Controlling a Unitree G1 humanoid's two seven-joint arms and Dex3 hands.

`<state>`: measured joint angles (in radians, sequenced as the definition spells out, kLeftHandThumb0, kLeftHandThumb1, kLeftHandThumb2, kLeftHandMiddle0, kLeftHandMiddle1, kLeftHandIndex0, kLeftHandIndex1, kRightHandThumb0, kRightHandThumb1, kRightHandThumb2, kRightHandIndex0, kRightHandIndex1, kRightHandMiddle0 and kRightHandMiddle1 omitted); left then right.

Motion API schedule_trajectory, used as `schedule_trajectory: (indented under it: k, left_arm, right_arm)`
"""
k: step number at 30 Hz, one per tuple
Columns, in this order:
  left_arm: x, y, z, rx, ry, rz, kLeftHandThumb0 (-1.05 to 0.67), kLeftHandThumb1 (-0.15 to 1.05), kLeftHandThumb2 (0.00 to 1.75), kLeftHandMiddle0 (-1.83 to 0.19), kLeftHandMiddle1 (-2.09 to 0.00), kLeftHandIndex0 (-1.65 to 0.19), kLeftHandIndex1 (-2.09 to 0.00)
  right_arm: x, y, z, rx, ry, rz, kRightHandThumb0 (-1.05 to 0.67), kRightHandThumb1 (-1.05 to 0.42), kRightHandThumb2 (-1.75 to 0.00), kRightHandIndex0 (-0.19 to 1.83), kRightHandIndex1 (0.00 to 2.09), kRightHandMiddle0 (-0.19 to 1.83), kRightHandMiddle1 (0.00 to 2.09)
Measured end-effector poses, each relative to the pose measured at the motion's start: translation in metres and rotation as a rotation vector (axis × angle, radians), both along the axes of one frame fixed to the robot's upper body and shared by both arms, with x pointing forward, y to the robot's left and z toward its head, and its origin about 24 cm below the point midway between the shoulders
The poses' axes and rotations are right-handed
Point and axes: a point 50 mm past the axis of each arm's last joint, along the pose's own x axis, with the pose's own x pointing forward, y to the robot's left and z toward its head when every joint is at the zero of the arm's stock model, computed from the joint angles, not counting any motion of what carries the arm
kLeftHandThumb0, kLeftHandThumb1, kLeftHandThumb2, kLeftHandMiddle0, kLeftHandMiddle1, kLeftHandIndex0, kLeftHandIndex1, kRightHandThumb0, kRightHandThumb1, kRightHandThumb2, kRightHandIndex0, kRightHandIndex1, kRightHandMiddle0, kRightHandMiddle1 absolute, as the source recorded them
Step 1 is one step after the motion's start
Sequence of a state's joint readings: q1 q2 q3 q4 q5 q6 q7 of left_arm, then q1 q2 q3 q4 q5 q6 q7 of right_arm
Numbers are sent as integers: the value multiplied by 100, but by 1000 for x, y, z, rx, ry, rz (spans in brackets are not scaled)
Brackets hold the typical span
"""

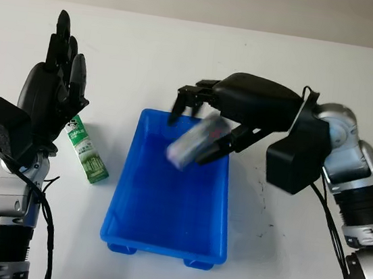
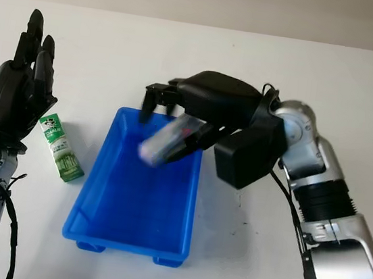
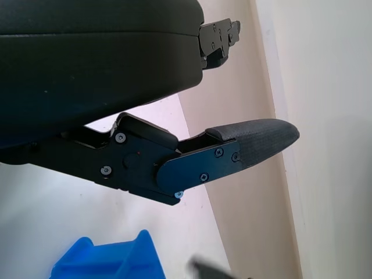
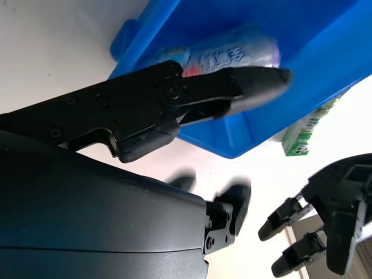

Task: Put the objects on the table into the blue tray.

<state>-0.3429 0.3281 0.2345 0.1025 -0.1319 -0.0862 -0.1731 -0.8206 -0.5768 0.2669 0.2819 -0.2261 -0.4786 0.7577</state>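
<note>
The right hand (image 1: 205,125) hangs over the far end of the blue plastic tray (image 1: 160,242); a silvery, blurred packet (image 1: 193,144) sits directly beneath its fingers, though whether they grip it cannot be told. The packet's long axis slants, upper end towards the palm. The green-and-white carton (image 1: 88,152) lies on the table (image 1: 184,51) just beside the tray's left wall, pointing away from the robot, nearest the open, raised left hand (image 1: 49,92).

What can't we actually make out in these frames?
- Pale packet over the blue tray: motion-blurred in the eye views, so whether the right hand grips it or has released it is unclear; right wrist view has a finger across its label.
- Green carton: top end near the open left hand, raised beside the tray.
- Carton print: too small to read.
</note>
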Motion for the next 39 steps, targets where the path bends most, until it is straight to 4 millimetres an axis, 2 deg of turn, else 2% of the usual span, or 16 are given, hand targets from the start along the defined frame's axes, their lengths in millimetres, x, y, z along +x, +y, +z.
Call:
schedule_trajectory:
  k: [7,15,20,25,31,39]
  left_arm:
    - [0,0,-1,0,4,0,-83,105,72,19,0,19,0]
    - [0,0,-2,5,1,-1,-83,105,73,19,0,19,0]
    - [0,0,-1,9,1,-2,-82,105,72,19,0,19,0]
    - [0,5,2,32,5,0,-79,105,72,19,0,19,0]
    - [-2,16,9,106,21,-24,-81,105,70,19,0,19,0]
    - [-9,36,33,278,21,3,-83,105,59,19,0,19,0]
  right_arm:
    - [2,-5,9,200,44,-36,-98,-105,-59,-19,0,-19,0]
    - [7,-20,3,601,112,-131,-96,-105,-71,-19,0,-19,0]
    - [10,-39,-12,915,226,-303,-86,-105,-71,-19,0,-19,0]
    - [11,-59,-40,1171,397,-509,-80,-105,-75,-19,0,-19,0]
    - [9,-68,-66,1266,475,-653,-80,-105,-74,-19,0,-19,0]
    - [10,-65,-80,1251,501,-751,-80,-105,-80,-19,0,-19,0]
